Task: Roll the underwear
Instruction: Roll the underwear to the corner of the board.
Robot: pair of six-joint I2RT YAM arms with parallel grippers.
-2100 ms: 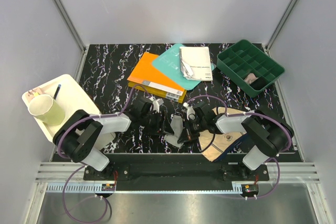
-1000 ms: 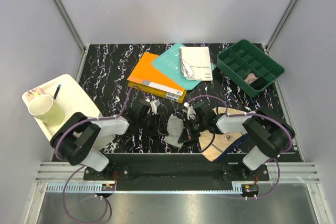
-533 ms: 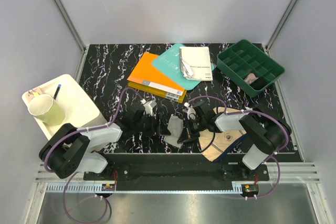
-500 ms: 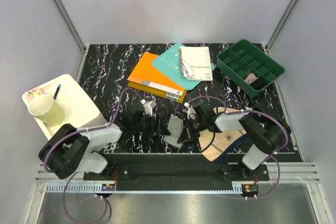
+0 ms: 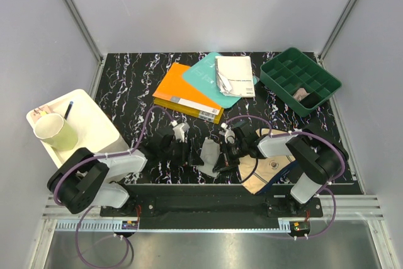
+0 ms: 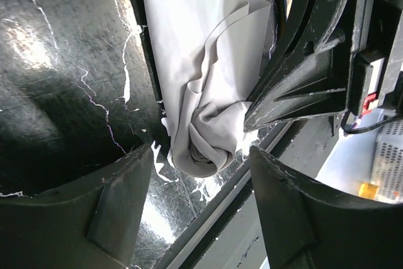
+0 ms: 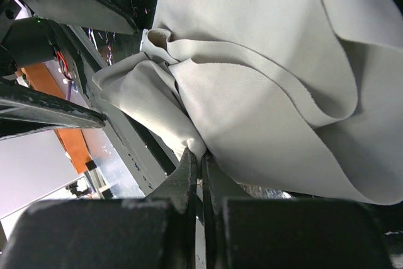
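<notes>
Right now I see the plain light grey fabric briefs (image 5: 208, 154) lying near the front edge of the black marbled table (image 5: 126, 86), between my two arms. From the left wrist camera, their near end is wound into a loose roll (image 6: 203, 146) and the rest runs away flatter. The left gripper (image 5: 187, 154) sits just beside them with its jaws spread wide and nothing between them; the roll lies just beyond the fingertips (image 6: 123, 200). The right gripper (image 7: 199, 171) has its jaws pressed together, its tip touching a fold of the grey cloth. I cannot tell whether any fabric is nipped between them. The beige fabric briefs with dark navy edging (image 5: 269, 171) lie flat under the right arm, near the front edge. An orange book (image 5: 186, 94) lies farther back.
</notes>
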